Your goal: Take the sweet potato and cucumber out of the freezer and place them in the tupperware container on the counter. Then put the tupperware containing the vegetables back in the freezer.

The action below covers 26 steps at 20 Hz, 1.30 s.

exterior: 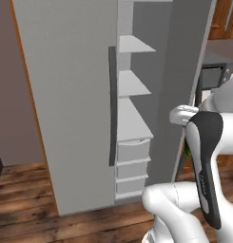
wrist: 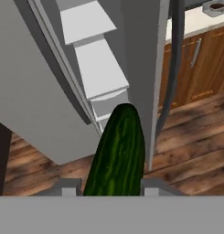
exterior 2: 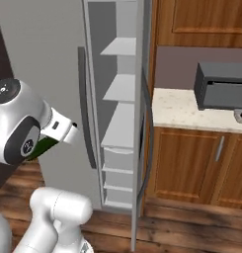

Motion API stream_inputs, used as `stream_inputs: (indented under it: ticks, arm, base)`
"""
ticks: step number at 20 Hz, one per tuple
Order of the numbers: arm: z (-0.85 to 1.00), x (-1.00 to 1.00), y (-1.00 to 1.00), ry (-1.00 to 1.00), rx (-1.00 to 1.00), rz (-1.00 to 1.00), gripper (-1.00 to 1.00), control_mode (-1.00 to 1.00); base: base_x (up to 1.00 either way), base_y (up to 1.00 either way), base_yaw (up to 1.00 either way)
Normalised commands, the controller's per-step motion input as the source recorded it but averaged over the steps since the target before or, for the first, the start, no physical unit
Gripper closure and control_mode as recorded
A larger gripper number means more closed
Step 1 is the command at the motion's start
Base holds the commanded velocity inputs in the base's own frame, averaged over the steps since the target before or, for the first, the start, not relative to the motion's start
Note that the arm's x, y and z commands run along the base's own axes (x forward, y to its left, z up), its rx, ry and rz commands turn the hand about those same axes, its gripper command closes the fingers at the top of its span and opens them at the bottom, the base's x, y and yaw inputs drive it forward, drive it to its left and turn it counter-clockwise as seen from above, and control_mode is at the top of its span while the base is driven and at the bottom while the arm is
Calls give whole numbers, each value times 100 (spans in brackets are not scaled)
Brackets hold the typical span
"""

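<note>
Hand view: the pincer (wrist: 111, 186) holds the cucumber (wrist: 117, 153), its jaws part-closed on either side of the dark green body, which runs lengthwise away from the camera. You have it outside the freezer (exterior: 65, 95), in front of the open compartment with its white shelves (exterior: 132, 122) and lower drawers (exterior: 132, 152). In the left base view a sliver of green shows beside the dark wrist link; in the right base view the cucumber peeks from under the forearm.

The step in hand appears to be the carry to the counter (exterior 2: 177, 111), which lies to the right of the freezer over brown cabinet doors (exterior 2: 184, 165). To do it well, keep the grip steady and swing clear of the freezer's right-hand door (exterior 2: 138, 123) and its long dark handle (wrist: 175, 59), which stand between the pincer and the counter. Raise the cucumber above the counter's edge before crossing it, since its far end projects well beyond the fingers. A small dish-like object at the counter's far right may be the tupperware container (exterior 2: 241, 116); you cannot confirm it at this size. It sits just beside the dark grey microwave (exterior 2: 221, 85). Align the cucumber with the container's long side before lowering.

No brand, label or legible writing can be made out on any surface.
</note>
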Motion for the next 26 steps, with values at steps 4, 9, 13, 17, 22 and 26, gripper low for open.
stream_inputs:
  ticks: [4,9,13,17,22,26]
  arm:
    - [0,0,0,0,0,0,100,100]
    - [0,0,0,0,0,0,100,100]
    - [0,0,0,0,0,0,100,100]
    - [0,0,0,0,0,0,100,100]
    - [0,0,0,0,0,0,100,100]
    - [0,0,0,0,0,0,100,100]
  base:
    - [-13,-82,-2]
    - [2,-100,0]
    - [15,-100,0]
    - [44,-100,0]
    - [91,-82,-5]
    - [99,-37,-18]
